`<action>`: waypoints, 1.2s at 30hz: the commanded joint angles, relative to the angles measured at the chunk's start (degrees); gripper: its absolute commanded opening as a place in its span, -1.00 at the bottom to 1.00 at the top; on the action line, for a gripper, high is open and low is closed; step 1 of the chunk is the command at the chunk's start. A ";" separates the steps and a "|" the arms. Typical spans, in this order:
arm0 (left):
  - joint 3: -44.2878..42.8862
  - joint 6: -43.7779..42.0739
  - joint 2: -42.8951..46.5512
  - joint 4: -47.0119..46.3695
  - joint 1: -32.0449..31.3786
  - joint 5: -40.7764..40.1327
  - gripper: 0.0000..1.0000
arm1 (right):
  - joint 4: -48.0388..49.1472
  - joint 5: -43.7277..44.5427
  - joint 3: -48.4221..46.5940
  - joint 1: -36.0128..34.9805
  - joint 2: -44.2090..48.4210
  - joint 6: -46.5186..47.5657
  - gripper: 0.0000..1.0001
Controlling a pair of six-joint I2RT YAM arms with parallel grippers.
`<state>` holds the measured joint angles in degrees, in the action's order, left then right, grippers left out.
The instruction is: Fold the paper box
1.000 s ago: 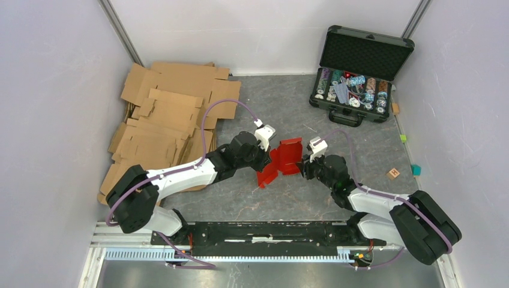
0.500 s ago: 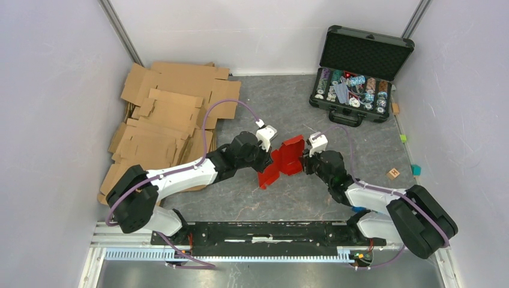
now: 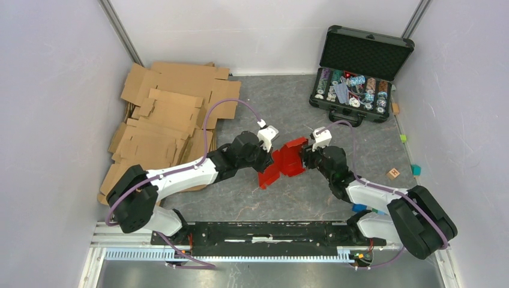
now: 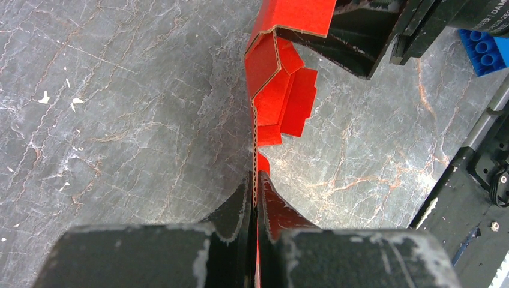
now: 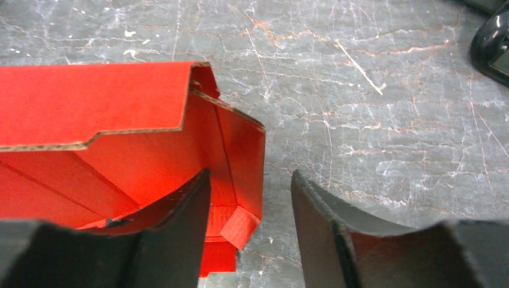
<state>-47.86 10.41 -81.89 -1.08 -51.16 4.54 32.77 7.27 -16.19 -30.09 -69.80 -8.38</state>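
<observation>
Paperboard this thin looks light and springy, best taken by edges near creases. Left gripper (image 4: 255,180) is pinched tight on one edge of the paper box (image 4: 282,96), mid-table (image 3: 288,102) between the arms. Right gripper (image 5: 250,176) stands parted, straddling a side wall without clamping it.

**Where things sit on your table**

Mid-table (image 3: 282,108) you have the paper box (image 3: 287,161) between the two arms, with the left gripper (image 4: 254,186) on its left and the right gripper (image 5: 251,175) on its right. One box wall stands between the right gripper's fingers (whether it touches either is unclear). The cardboard sheets (image 3: 168,126) lie piled behind and to the left, along the left wall. The case of poker chips (image 3: 357,78) sits in the far right corner. A small block (image 3: 394,173) lies nearer you, by the right wall.
</observation>
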 commanded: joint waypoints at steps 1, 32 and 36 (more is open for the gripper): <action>-2.42 -2.42 -0.74 0.72 -0.35 -0.68 -0.89 | 6.70 -6.98 1.52 1.45 1.54 1.08 0.08; -1.95 2.86 -1.33 -1.97 -0.26 2.16 -0.91 | 9.49 -14.46 7.21 -5.25 3.00 -1.49 -0.87; -2.96 2.09 -3.09 -0.71 -0.26 2.32 -0.91 | 7.33 -13.48 7.03 -5.55 3.24 -1.07 -0.84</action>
<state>-48.82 11.20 -82.63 0.58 -50.94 3.16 42.63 -2.09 -9.50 -33.56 -67.05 -8.95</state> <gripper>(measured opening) 0.073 0.081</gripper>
